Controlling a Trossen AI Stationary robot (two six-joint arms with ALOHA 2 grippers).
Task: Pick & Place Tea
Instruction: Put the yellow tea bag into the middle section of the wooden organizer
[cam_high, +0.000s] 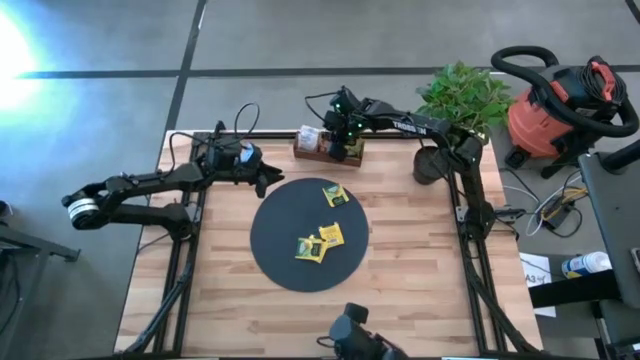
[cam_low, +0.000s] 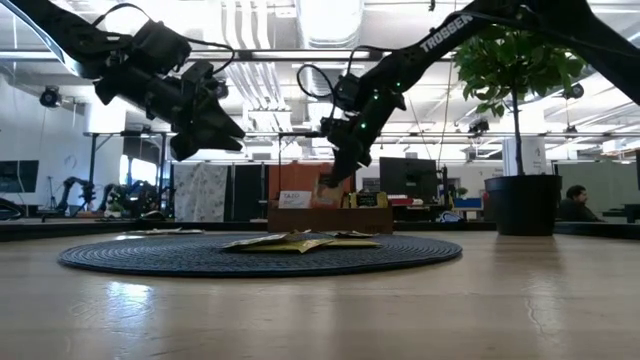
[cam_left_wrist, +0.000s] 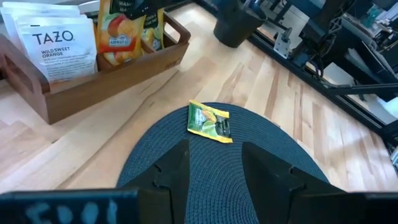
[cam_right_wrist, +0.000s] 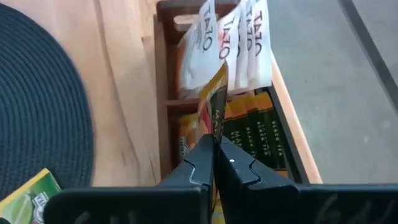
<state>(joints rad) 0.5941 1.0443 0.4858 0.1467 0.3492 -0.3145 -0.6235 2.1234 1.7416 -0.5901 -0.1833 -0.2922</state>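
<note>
A black woven disc lies mid-table with three yellow-green tea packets lying flat on it. A brown wooden tray at the far edge holds more packets, white and yellow-green, standing on edge. My right gripper is over the tray, shut on an orange-yellow tea packet. My left gripper hovers open above the disc's far-left part, short of the nearest packet. My right gripper pinches the orange-yellow tea packet by one edge between its two fingers, coming from above over the tray. The packet shows edge-on and sticks out past the fingertips toward the tray's compartments. Whether its far end is clear of the tray, I cannot tell.
A potted plant stands at the table's far right corner, close to the right arm. A red shop vacuum sits beyond the table's right side. Bare wood lies around the disc, toward the near edge and both sides.
</note>
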